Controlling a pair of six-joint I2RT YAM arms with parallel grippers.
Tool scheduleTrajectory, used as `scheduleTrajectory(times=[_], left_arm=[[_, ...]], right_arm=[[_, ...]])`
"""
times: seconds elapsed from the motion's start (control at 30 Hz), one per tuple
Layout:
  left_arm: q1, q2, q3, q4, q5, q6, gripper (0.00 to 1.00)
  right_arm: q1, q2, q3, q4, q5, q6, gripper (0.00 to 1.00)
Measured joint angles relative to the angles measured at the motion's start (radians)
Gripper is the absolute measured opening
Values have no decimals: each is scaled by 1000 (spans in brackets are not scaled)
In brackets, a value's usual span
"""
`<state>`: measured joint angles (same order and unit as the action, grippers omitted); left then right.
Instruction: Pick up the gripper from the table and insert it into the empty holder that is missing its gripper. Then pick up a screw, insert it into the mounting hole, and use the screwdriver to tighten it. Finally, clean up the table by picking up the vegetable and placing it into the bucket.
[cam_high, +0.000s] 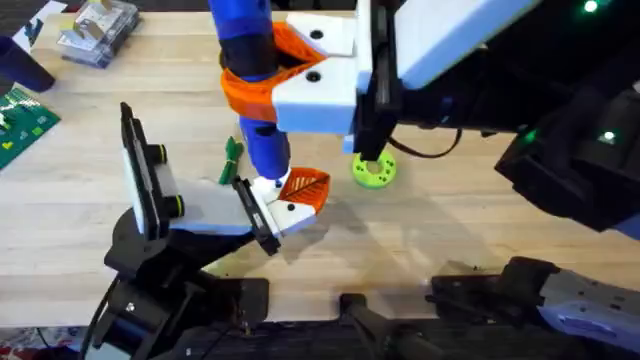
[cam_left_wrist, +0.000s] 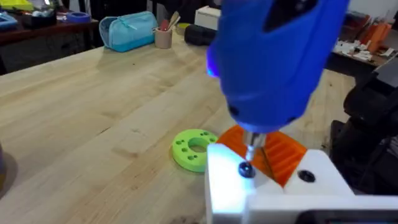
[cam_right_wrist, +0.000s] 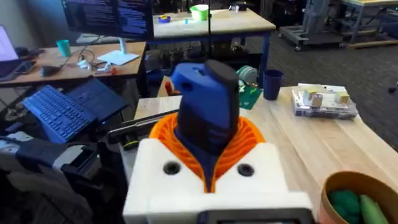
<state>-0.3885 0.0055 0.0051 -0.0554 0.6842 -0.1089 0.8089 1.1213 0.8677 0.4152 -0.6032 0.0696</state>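
My right gripper (cam_high: 272, 78) is shut on the blue screwdriver (cam_high: 262, 150), holding it upright. In the right wrist view its orange pads (cam_right_wrist: 249, 134) clasp the screwdriver (cam_right_wrist: 205, 106). The metal bit rests on a dark screw (cam_left_wrist: 247, 169) in the white holder (cam_left_wrist: 273, 196). The orange gripper (cam_left_wrist: 283, 152) sits in that holder (cam_high: 285, 212), showing orange (cam_high: 305, 188) in the overhead view. My left gripper (cam_high: 272, 208) lies low under the screwdriver. The dark green vegetable (cam_high: 233, 152) lies on the table (cam_high: 450, 230) behind it. The bucket (cam_right_wrist: 329, 193) holds plump green pieces.
A bright green ring disc (cam_high: 373, 170) lies right of the holder. A black plate with yellow-green knobs (cam_high: 140, 180) stands on the left arm. A clear plastic box (cam_high: 98, 28) and a green circuit board (cam_high: 22, 125) sit far left.
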Motion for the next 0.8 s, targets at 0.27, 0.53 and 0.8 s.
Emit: scheduleTrajectory(times=[0.27,0.53,0.8], left_arm=[[0,0,0,0,0,0,18],[0,0,0,0,0,0,18],[0,0,0,0,0,0,18]], right_arm=[[0,0,0,0,1,-17,26],[0,0,0,-2,0,-19,26],[0,0,0,-17,1,-19,26]])
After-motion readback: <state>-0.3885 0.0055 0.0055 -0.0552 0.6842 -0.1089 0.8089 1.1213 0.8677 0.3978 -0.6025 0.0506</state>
